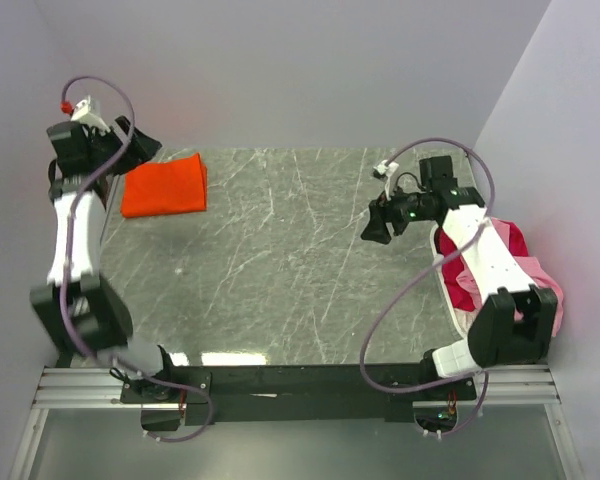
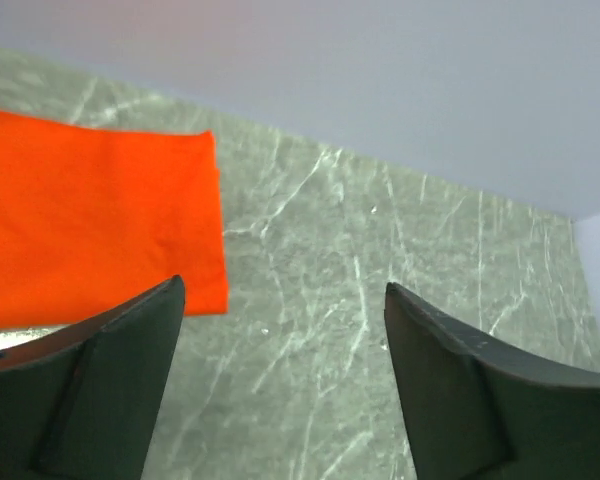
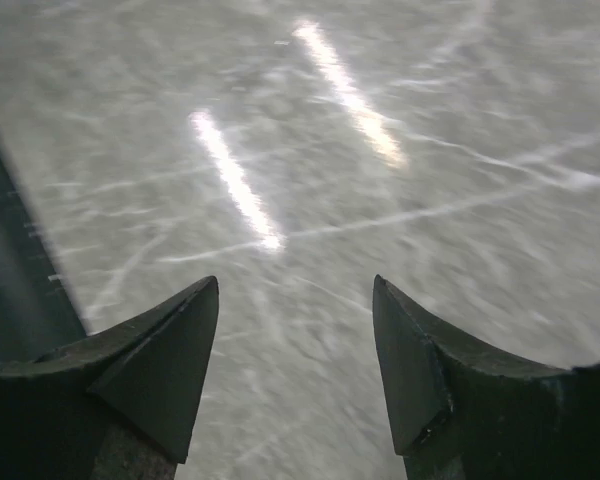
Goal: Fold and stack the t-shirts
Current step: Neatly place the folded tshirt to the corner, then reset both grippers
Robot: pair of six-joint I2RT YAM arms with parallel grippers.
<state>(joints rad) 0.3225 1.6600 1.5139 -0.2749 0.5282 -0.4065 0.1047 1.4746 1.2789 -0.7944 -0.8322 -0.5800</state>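
The folded orange t-shirt [image 1: 163,187] lies flat in the upper left of the overhead view, a neat rectangle on the grey marbled counter [image 1: 280,270], and it covers part of the left half of the left wrist view [image 2: 90,230] with its right edge and lower right corner showing. It looks light, limp and thin, so it should sag and unfold if lifted by one point. Pinching through all the layers at a corner or along a folded edge looks like the safest hold, and its smooth cloth probably slides easily on the polished stone. The other shirts [image 1: 520,245], pink and magenta-red, sit bunched in a loose heap at the right edge of the overhead view, partly hidden under the right arm [image 1: 480,245]. They are just as soft, and a hem or shoulder seam would likely be the part to take so that one comes free of the rest. The left arm [image 1: 75,230] reaches to the upper left, and its jaws are spread apart with nothing between them, just above and beside the orange shirt's upper left corner, not touching it. The right arm's jaws are likewise released and empty, hanging over bare counter, well apart from the heap behind them.
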